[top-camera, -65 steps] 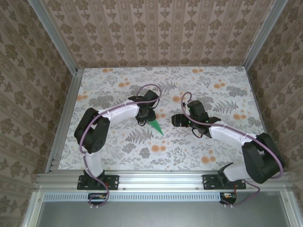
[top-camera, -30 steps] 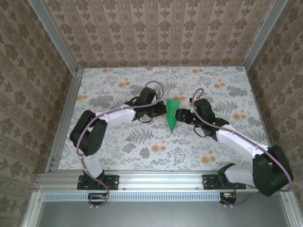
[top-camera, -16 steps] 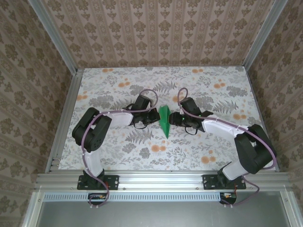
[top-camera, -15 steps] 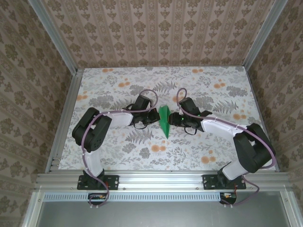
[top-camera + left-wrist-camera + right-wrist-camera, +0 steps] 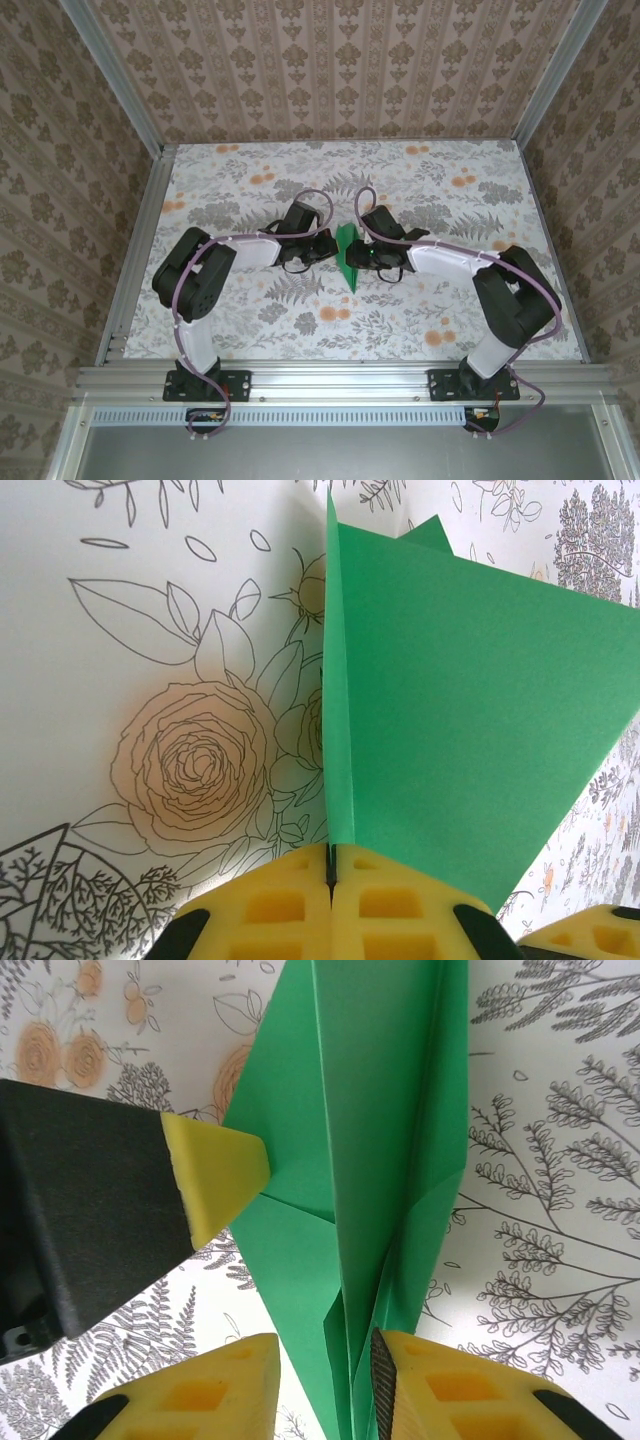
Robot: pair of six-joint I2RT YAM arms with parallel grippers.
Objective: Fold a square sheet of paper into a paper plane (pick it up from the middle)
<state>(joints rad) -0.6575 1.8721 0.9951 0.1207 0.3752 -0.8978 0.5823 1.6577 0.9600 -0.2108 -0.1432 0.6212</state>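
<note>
Left gripper: pressed together, pinching an edge of the paper plane.
Right gripper: jaws part-spread, straddling the plane's folds.
Room: middle of the table, walls well off.

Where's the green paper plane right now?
In the top view, the slim bright green folded paper plane is at the middle of the floral tabletop. The left pincer is shut on its left side, and the right pincer straddles its right.

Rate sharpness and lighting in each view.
Top external: soft, even light, sharp throughout, no glare. Left wrist: the paper plane is crisp, the tabletop bright and nearly washed out. Right wrist: folds crisp, light even, no glare.
</note>
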